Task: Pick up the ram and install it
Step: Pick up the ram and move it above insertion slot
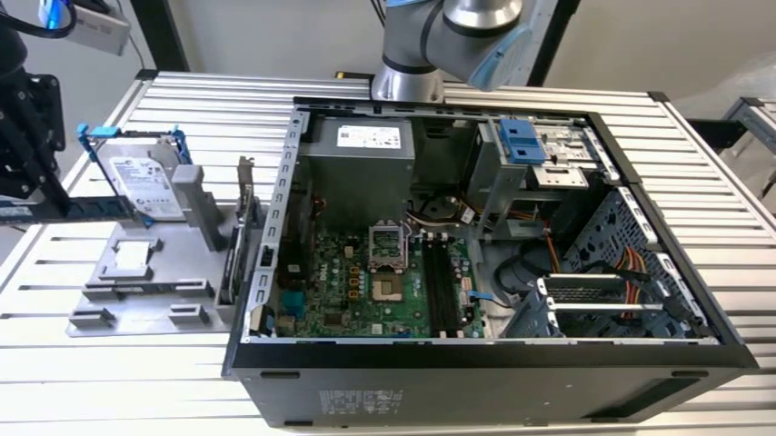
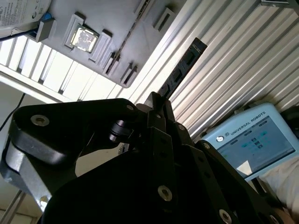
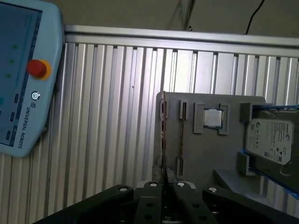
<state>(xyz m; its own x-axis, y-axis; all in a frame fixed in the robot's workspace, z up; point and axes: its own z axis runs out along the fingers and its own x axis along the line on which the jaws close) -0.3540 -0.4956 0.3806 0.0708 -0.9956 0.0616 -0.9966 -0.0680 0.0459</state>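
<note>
The ram is a thin dark stick that lies level in the air at the exterior view's far left, over the table beside the grey holder. My gripper is shut on the middle of it. In the second wrist view the ram juts out past the closed black fingers, its row of chips showing. In the first wrist view the ram appears edge-on, rising from my gripper. The motherboard's long memory slots lie inside the open computer case, well to the exterior view's right of the gripper.
The grey holder carries a silver hard drive in a blue bracket, a square processor chip and an upright card. A teach pendant lies on the ribbed table. The arm's base stands behind the case.
</note>
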